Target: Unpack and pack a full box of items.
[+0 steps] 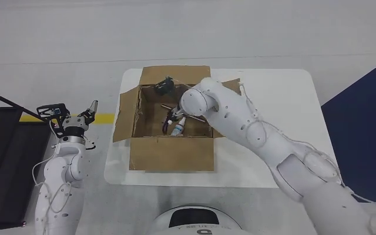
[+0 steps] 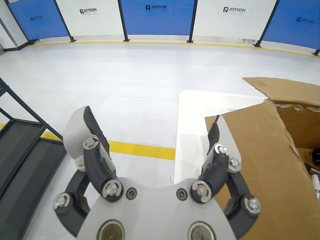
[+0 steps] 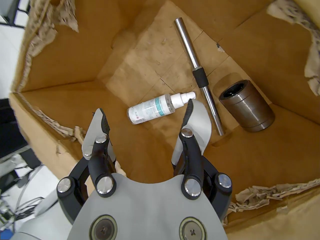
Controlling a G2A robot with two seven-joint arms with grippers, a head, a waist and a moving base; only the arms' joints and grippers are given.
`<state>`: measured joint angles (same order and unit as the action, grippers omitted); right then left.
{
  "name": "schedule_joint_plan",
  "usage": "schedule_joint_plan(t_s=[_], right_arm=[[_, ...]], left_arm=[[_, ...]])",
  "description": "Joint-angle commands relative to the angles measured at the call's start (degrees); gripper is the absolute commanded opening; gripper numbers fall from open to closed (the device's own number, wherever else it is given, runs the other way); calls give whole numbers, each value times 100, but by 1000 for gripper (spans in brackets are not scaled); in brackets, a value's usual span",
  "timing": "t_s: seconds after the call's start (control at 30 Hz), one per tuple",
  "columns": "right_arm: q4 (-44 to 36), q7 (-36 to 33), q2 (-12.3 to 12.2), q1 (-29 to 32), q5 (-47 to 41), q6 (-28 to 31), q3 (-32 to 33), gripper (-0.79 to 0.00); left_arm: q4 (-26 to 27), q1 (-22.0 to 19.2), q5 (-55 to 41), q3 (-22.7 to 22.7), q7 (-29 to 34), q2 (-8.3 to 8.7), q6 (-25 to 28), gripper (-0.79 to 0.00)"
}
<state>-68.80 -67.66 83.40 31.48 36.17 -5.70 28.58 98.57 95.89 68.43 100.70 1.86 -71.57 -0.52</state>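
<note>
Left pincer (image 2: 152,116): fingers apart, empty, off the worktop's (image 1: 276,106) left edge, beside the box's (image 1: 170,154) side flap.
Box: open on worktop, flaps out, rims torn.
Right pincer (image 3: 144,106): fingers apart, down inside box, above spray bottle (image 3: 152,109).
Spray bottle: flat on box floor, under the 2 fingertips.
Around: 1 metal rod (image 3: 197,73) just beside bottle's nozzle; 1 steel cylinder (image 3: 247,106) beyond rod, near box wall.

Right gripper (image 3: 144,108) — fingers spread, pointing down, reached forward. Left gripper (image 2: 152,116) — spread wide, held aside.
</note>
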Motion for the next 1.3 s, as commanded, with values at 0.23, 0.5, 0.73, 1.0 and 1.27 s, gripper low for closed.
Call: schedule_joint_plan(t_s=[0.23, 0.5, 0.73, 1.0, 1.27], right_arm=[[1766, 922, 509, -406, 222, 1584, -567, -296], [3011, 1150, 986, -726, 188, 1979, -785, -299], [3892, 1281, 1416, -888, 320, 2243, -991, -394], [4542, 1538, 1892, -953, 715, 2241, -1236, -416], [5173, 1652, 2272, -1010, 839, 2340, -1294, -443]], left_arm=[[0, 0, 0, 0, 0, 0, 0, 0], [0, 0, 0, 0, 0, 0, 0, 0], [0, 0, 0, 0, 0, 0, 0, 0], [0, 0, 0, 0, 0, 0, 0, 0], [0, 0, 0, 0, 0, 0, 0, 0]])
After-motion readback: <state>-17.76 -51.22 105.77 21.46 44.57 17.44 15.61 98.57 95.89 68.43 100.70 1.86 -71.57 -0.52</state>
